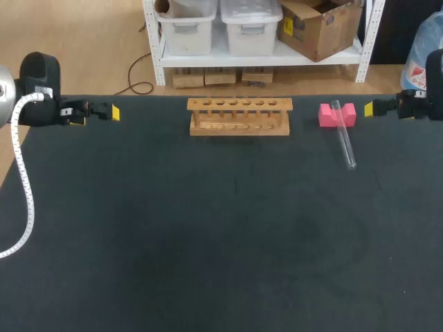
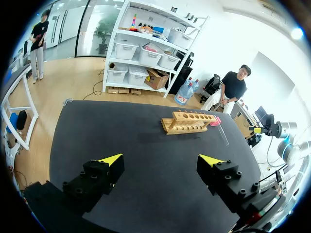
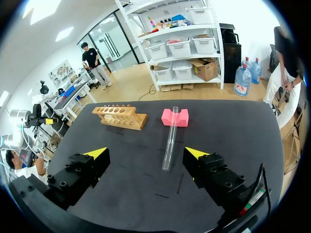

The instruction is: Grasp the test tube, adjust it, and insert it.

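Note:
A clear glass test tube (image 1: 343, 136) lies with its far end resting on a pink block (image 1: 337, 115) and its near end on the black table. In the right wrist view the test tube (image 3: 170, 138) stretches ahead of my open right gripper (image 3: 146, 156), beyond its fingertips, with the pink block (image 3: 175, 117) at its far end. A wooden rack (image 1: 239, 116) with a row of holes stands at the back middle; the rack (image 2: 187, 121) shows far ahead of my open left gripper (image 2: 161, 161). In the head view the left gripper (image 1: 111, 112) is at the far left, the right gripper (image 1: 371, 108) at the far right.
The black table (image 1: 208, 235) is bare in its middle and front. A white cable (image 1: 22, 187) hangs from my left arm over the table's left edge.

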